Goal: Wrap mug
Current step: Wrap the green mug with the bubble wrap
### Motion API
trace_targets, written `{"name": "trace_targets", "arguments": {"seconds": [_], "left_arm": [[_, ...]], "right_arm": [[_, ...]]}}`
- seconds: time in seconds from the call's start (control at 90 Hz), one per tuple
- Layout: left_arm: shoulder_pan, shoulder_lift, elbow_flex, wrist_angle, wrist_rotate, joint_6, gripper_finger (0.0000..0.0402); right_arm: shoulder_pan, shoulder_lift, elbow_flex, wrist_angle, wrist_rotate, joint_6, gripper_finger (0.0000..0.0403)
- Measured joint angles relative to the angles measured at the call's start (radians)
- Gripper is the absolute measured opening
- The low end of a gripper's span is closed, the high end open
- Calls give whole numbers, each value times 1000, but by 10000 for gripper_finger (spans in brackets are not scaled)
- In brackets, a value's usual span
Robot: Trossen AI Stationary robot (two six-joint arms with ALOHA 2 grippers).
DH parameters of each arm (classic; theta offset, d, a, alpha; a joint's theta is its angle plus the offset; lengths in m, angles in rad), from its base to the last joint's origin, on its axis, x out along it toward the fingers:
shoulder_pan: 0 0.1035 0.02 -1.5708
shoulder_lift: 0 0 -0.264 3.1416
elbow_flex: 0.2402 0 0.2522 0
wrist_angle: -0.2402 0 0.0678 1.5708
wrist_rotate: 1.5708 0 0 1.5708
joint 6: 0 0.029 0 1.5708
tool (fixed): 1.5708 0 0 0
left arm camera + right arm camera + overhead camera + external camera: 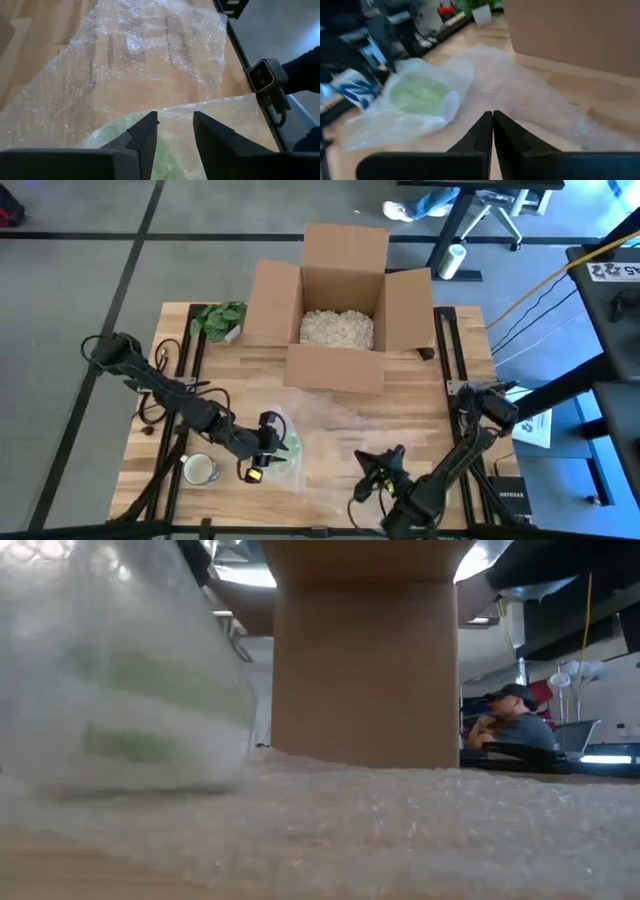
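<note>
White and blue mug sits at 7 o'clock on the table, not yet under any bubble wrap. My left gripper (266,442) is over the green-marked plastic bag beside it, fingers apart straddling the wrap edge (no pinch yet, I judge). To do it right: pinch only the sheet, roll toward 3 o'clock, keep tension. Right gripper (378,470) waits at 5 o'clock, fingers together.
</note>
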Motion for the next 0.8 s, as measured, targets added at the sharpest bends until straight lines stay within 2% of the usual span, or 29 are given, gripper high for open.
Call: {"name": "trace_targets", "arguments": {"seconds": [0.078, 0.178, 0.333, 0.4, 0.489, 0.611, 0.8], "left_arm": [[17, 0, 0, 0, 0, 5, 111], [37, 0, 0, 2, 3, 12, 111], [64, 0, 0, 4, 21, 36, 111], [73, 0, 0, 3, 22, 55, 111], [90, -5, 0, 3, 23, 71, 111], [126, -33, 0, -5, 23, 97, 111], [234, -133, -29, -33, 22, 133, 111]], "right_arm": [[-37, -64, -98, 198, -64, -183, 0], [-92, -115, -257, 573, -144, -436, 0], [-190, -113, -484, 1233, -308, -831, 0], [-234, -107, -557, 1435, -412, -972, 0], [-297, -109, -628, 1571, -544, -1110, 0], [-383, -133, -700, 1629, -712, -1248, 0], [-504, -157, -789, 1697, -884, -1384, 0]]}}
